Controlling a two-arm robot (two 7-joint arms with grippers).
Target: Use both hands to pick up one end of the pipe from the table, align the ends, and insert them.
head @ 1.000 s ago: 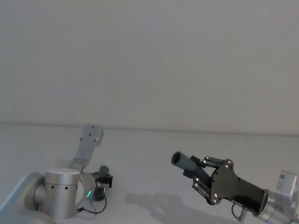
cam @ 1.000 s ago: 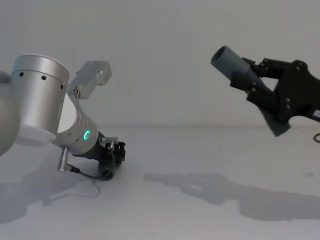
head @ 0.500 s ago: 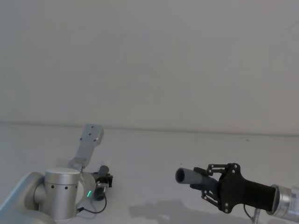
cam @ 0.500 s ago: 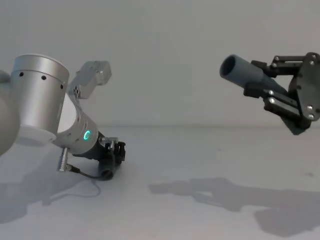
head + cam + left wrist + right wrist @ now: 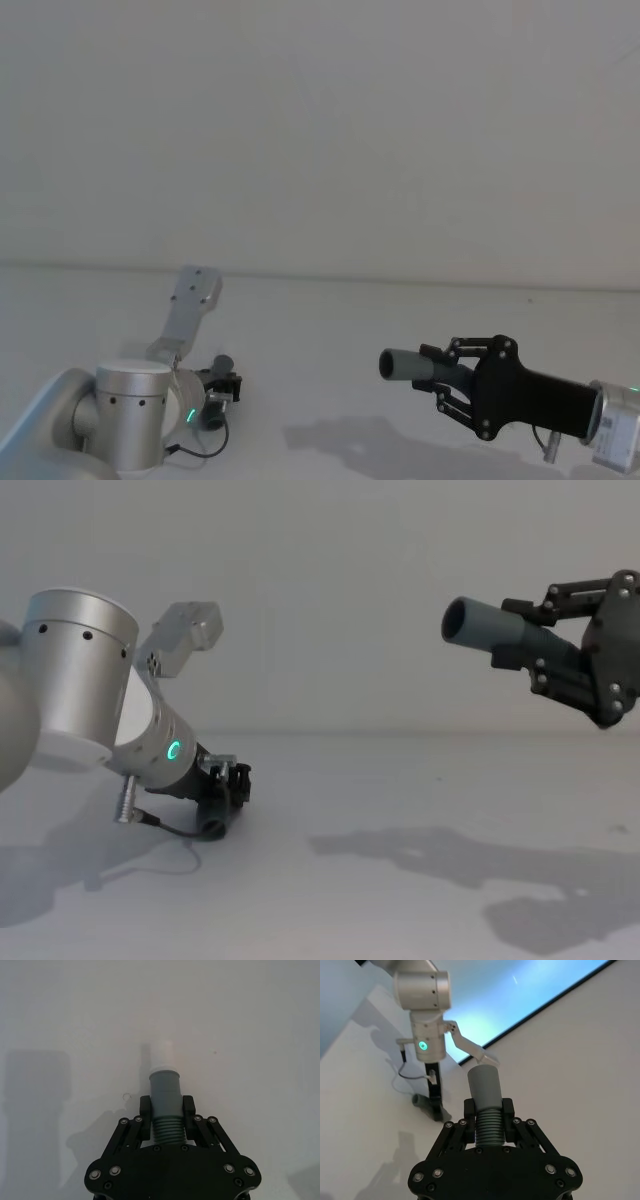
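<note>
Socket piece (image 5: 488, 630) is riding clamped between right gripper (image 5: 528, 652) fingers, aloft, mouth (image 5: 456, 621) jutting past the fingertips leftward, presenting for mating. Left gripper (image 5: 166, 1110) is pinching short piece (image 5: 165, 1091) down near the table (image 5: 400, 780), white tip (image 5: 161, 1055) protruding beyond its fingers — needs raising to align, I'd judge.

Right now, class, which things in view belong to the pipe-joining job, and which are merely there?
Job: left gripper, shut on the short pipe piece with white tip; right gripper, shut on the longer pipe piece with open mouth; table.
Merely there: black cable at the left wrist; wall behind.
</note>
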